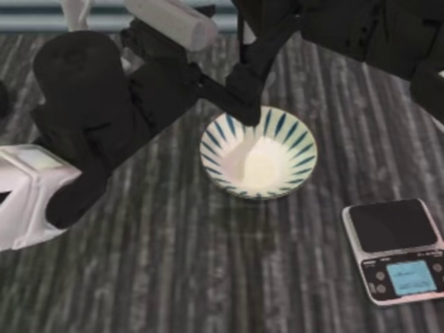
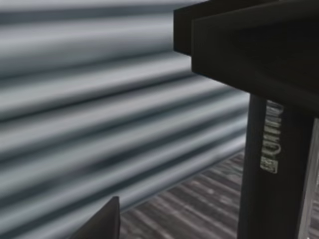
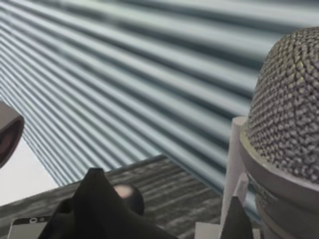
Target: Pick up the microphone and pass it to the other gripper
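The microphone's black handle (image 2: 271, 164) hangs upright above the table, and its silver mesh head (image 3: 289, 124) looms close in the right wrist view. My right gripper (image 1: 244, 104), on the mostly black arm, reaches down over the bowl's far rim. Its black fingers (image 2: 249, 55) clamp across the upper handle. My left gripper (image 1: 220, 90) meets it from the left and is open. One left finger (image 2: 107, 219) stands well clear of the handle, with bare table between them. From above, the microphone is hidden under the two grippers.
A white bowl with blue stripes (image 1: 305, 149) sits at mid-table, right under the grippers. A digital scale (image 1: 395, 250) lies at the front right. A small round black object (image 3: 130, 196) rests farther off on the table. A striped wall runs along the back.
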Robot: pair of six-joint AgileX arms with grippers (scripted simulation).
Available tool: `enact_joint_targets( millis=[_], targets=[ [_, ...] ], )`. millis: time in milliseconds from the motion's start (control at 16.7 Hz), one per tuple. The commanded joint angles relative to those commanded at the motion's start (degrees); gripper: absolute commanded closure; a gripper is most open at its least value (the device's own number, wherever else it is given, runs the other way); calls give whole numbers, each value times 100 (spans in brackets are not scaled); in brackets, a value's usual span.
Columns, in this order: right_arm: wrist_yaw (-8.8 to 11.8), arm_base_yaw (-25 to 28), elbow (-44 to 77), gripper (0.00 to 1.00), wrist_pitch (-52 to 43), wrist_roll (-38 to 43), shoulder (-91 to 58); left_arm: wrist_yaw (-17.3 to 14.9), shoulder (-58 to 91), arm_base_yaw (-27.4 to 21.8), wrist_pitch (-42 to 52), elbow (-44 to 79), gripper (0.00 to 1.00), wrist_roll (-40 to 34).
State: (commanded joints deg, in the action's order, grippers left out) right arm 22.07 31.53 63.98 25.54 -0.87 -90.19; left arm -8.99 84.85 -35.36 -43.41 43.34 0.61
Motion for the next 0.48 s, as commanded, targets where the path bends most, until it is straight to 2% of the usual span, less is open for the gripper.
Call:
enact_joint_targets(
  millis=[300, 480],
  targets=[
    [515, -444, -345, 100, 3, -11, 371, -129, -1141, 250, 202, -887, 0, -12],
    [646, -584, -445, 100, 1, -48, 474, -178, -1431, 321, 258, -1154, 0, -14]
  ],
)
